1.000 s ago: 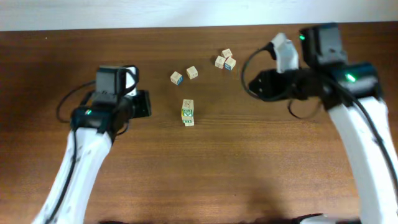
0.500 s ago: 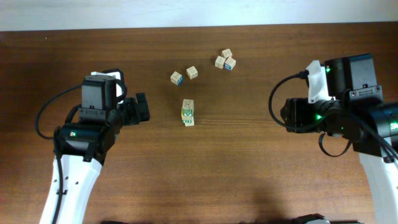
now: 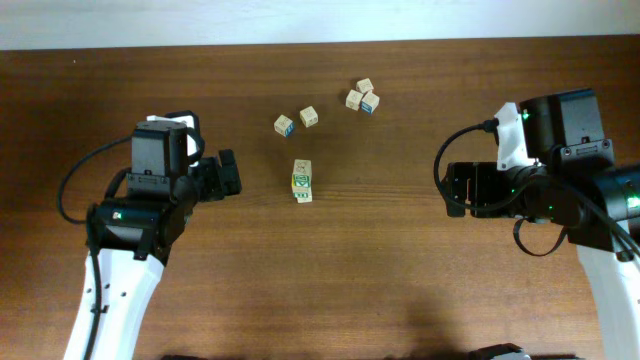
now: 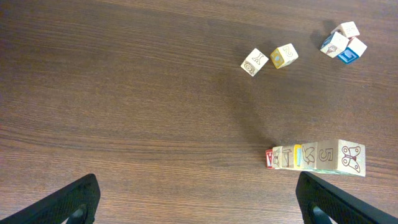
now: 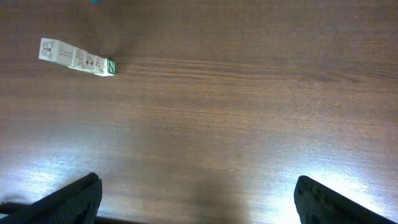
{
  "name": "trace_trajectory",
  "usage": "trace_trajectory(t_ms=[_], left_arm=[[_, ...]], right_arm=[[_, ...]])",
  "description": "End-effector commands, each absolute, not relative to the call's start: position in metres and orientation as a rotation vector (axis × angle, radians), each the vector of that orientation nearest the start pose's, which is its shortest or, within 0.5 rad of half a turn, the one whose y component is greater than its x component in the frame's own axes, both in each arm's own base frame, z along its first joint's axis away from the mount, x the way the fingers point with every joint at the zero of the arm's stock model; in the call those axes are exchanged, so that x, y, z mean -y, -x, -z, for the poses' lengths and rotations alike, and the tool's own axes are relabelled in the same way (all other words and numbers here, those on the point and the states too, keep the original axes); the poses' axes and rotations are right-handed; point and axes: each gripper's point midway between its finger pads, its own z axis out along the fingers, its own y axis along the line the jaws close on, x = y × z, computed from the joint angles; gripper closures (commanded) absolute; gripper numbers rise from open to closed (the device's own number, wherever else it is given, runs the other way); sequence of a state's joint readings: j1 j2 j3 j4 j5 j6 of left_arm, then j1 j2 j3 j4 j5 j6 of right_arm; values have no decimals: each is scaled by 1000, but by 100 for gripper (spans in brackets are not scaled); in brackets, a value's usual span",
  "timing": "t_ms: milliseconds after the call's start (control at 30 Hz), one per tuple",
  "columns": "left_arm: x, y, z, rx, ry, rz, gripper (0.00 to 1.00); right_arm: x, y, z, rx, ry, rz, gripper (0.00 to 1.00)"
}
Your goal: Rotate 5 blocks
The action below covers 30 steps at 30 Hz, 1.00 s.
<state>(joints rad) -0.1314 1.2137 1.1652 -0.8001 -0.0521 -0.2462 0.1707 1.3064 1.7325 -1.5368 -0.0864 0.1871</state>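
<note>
- Left claw [image 3: 230, 173], black and blocky, sits at centre left with its fingers spread wide, holding nothing.
- Right claw [image 3: 450, 188], of the same black make, sits at centre right, also spread wide and empty.
- Five blocks [image 3: 302, 181] are pale wooden cubes stacked in one column at mid-frame, well apart from both claws. They carry green print, with a red letter face at one end and a butterfly outline at the other.
- Five loose cubes [image 3: 309, 116] of the same pale wood lie in the upper middle: a pair, then a cluster of three, some with blue.
- Surface [image 3: 400, 280] is dark brown wood with a fine straight grain.
</note>
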Motion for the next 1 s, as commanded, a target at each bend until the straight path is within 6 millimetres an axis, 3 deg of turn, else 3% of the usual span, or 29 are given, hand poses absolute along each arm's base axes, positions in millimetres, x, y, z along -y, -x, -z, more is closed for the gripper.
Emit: trace_trajectory(t_ms=[0, 167, 233, 333, 567, 667, 967], left_arm=[[37, -338, -231, -2400, 149, 121, 1], [37, -338, -231, -2400, 149, 121, 1], [37, -338, -231, -2400, 149, 121, 1], [37, -338, -231, -2400, 149, 121, 1], [37, -338, -231, -2400, 149, 121, 1], [37, -338, -231, -2400, 149, 121, 1], [37, -338, -231, -2400, 149, 121, 1]], right_arm=[[-51, -262, -309, -2655, -10, -164, 2], [-59, -307, -341, -2343, 254, -112, 1], [-61, -313, -349, -2222, 290, -97, 2], [-58, -308, -344, -2075, 318, -77, 2], [-40, -266, -287, -1864, 269, -37, 2], [-38, -251, -272, -1739, 280, -10, 2], [-36, -237, -194, -1594, 267, -14, 2]])
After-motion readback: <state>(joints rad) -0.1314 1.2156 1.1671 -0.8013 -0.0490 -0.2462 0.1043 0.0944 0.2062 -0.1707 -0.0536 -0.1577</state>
